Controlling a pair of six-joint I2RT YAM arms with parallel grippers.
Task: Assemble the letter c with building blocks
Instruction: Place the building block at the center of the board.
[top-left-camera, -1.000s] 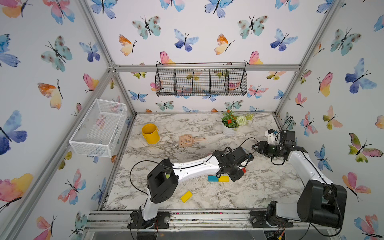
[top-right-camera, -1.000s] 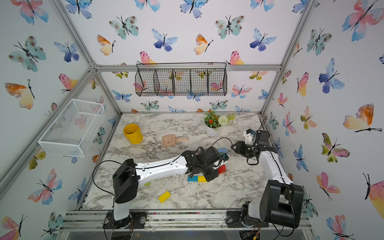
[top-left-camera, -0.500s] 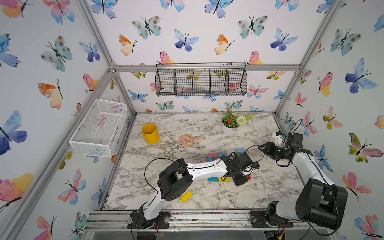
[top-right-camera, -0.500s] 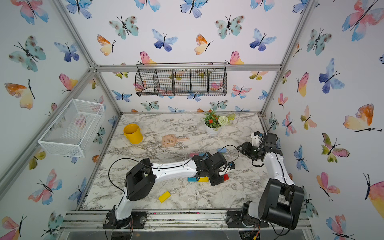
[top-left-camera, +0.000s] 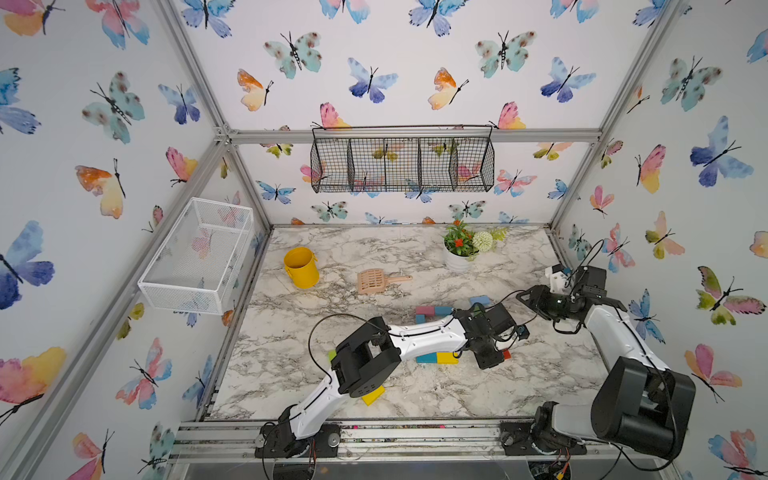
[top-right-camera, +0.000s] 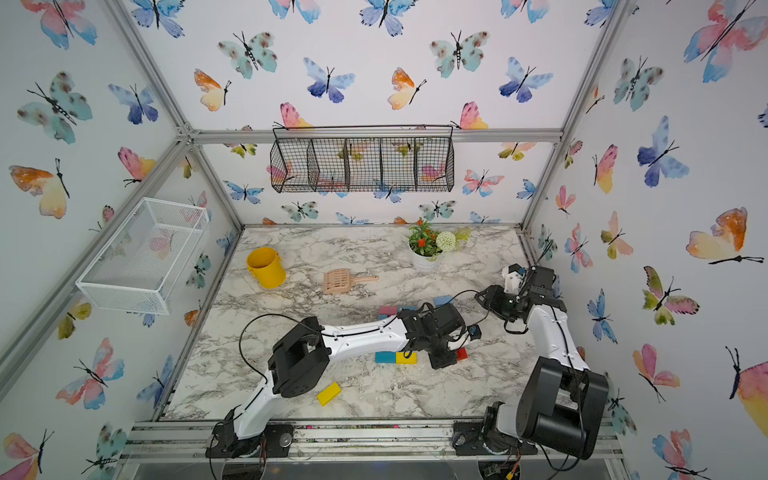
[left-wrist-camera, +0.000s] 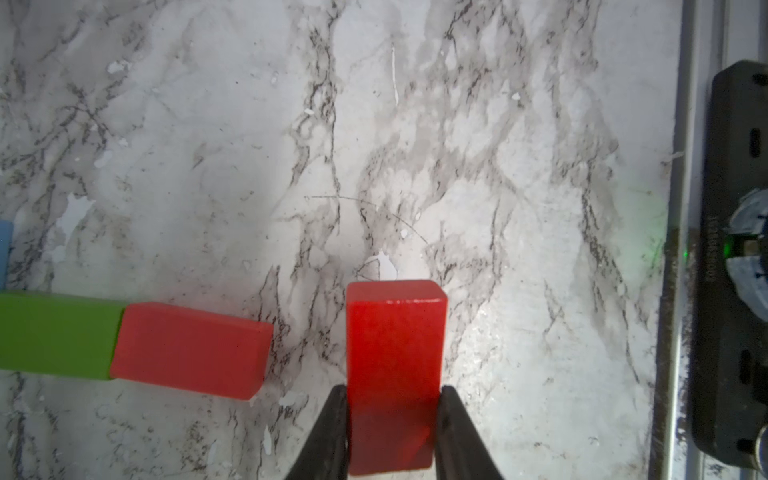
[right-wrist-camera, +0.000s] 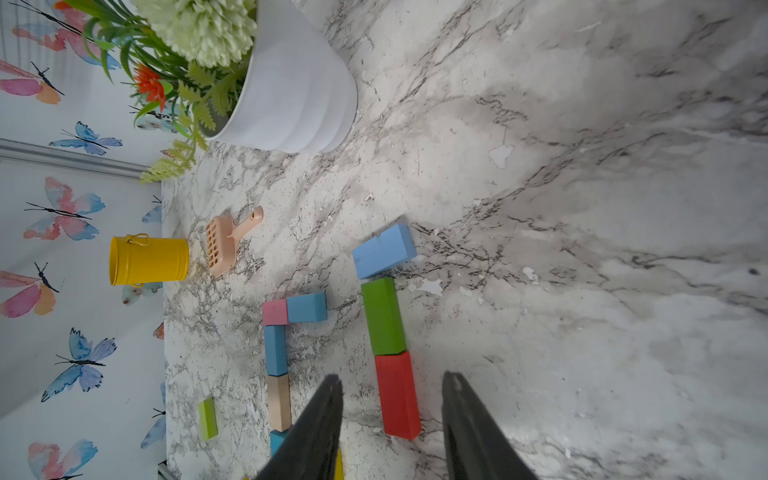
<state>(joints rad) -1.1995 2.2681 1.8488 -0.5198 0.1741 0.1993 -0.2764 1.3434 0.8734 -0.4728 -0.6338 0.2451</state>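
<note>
While a top view shows only a corner of the red block (top-left-camera: 506, 354), the left wrist view shows the left gripper (left-wrist-camera: 390, 390) clamped on it, long axis pointing straight out, crosswise to the green block (left-wrist-camera: 54, 334) and 2nd red block (left-wrist-camera: 189, 351) lying end-to-end beside it; the right gripper (right-wrist-camera: 392, 378) gapes empty.

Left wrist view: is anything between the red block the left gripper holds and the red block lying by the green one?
Nothing visible. Only bare marble table separates the held red block, clamped in the left gripper, from the lying red block, whose far end touches the green block.
</note>
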